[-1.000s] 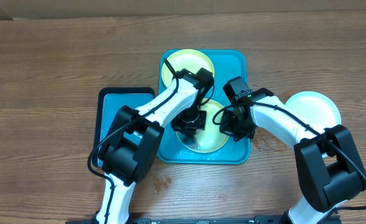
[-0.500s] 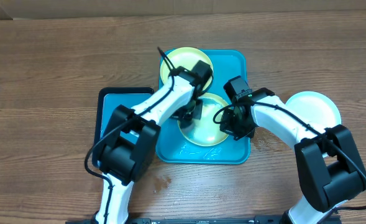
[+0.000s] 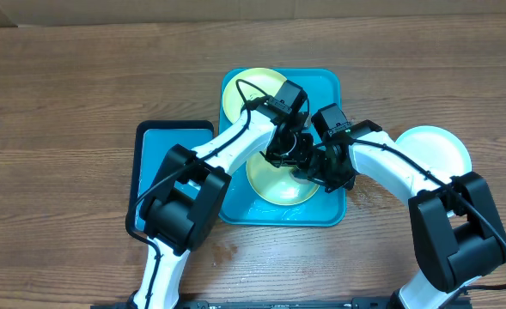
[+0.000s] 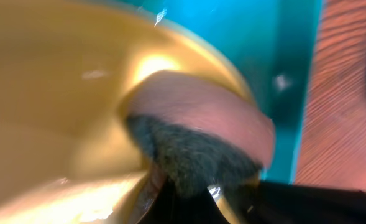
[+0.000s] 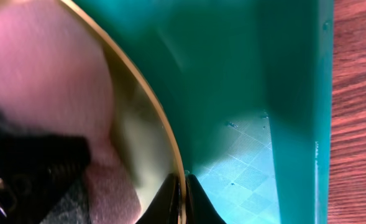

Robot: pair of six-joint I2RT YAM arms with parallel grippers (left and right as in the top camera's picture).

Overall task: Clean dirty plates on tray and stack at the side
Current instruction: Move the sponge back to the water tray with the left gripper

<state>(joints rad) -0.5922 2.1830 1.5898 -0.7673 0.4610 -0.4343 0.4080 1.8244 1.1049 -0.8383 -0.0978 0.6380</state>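
In the middle of the tabletop (image 3: pixel 81 86) sits the tray (image 3: pixel 323 89), w/ two plates on it. The far plate (image 3: pixel 248 90), yellow-green rim, lies flat at the tray's back end. The near plate (image 3: pixel 280 187), same rim colour, is at the front half, both arms meeting over it.

R gripper (image 3: pixel 314 172) comes in from the right. In the wrist view its fingertips are together, clamped on the near plate's thin rim (image 5: pixel 139 124), w/ bare tray floor (image 5: pixel 245 93) just beside.

L gripper (image 3: pixel 289 153) reaches in from the left, over the near plate's back edge. Its wrist view is blurred, but it looks closed on a sponge (image 4: pixel 201 124): pink body, dark grey scrub layer, pressed against the plate's yellow face (image 4: pixel 58 93).

The pale plate (image 3: pixel 437 146), plain white all over, lies on the tabletop right of the tray, well apart from it, partly under the R arm.

A blue tray (image 3: pixel 162 146), smaller w/ black rim, lies left of the tray, touching or just beside it; can't tell which.
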